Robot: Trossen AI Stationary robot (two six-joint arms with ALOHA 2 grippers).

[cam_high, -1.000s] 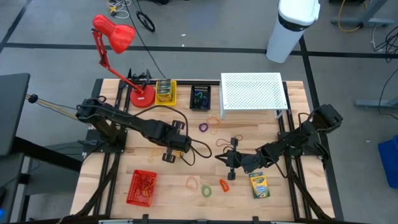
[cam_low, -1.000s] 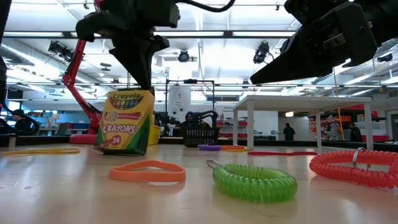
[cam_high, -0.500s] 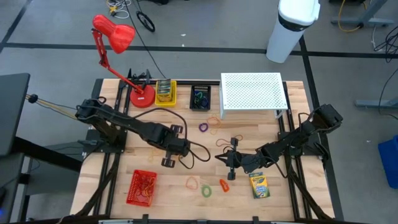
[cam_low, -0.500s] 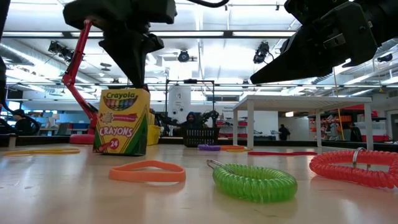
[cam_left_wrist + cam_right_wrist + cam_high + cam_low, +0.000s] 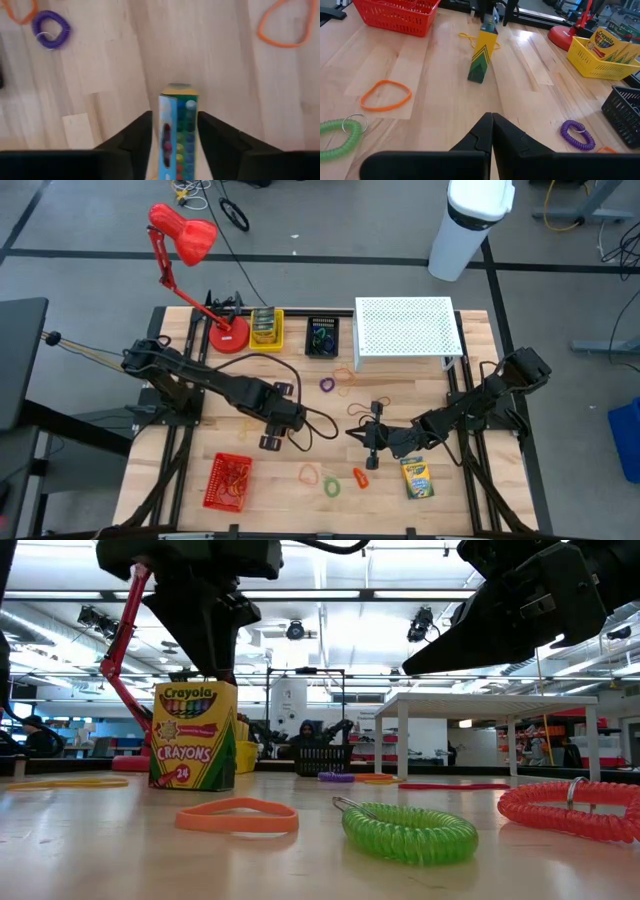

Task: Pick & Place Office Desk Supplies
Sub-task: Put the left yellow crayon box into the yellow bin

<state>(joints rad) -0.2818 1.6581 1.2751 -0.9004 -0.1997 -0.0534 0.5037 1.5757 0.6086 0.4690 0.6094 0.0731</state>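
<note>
Wooden table boards (image 5: pixel 190 485) carry the scattered supplies. At the near right, a flat crayon box (image 5: pixel 416 477) is seen just beside the right gripper (image 5: pixel 368 461), whose fingers are pressed together on nothing. Farther left, an upright crayon box (image 5: pixel 193 735) stands on end between the spread fingers of the left gripper (image 5: pixel 174 131), its long axis vertical, apparently just released. At the far edge a yellow bin (image 5: pixel 266 340) is seen.

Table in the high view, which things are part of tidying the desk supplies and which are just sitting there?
Job: upright crayon box, flat crayon box, orange band, green coil, purple coil.
Just there: red desk lamp, white perforated riser.
</note>
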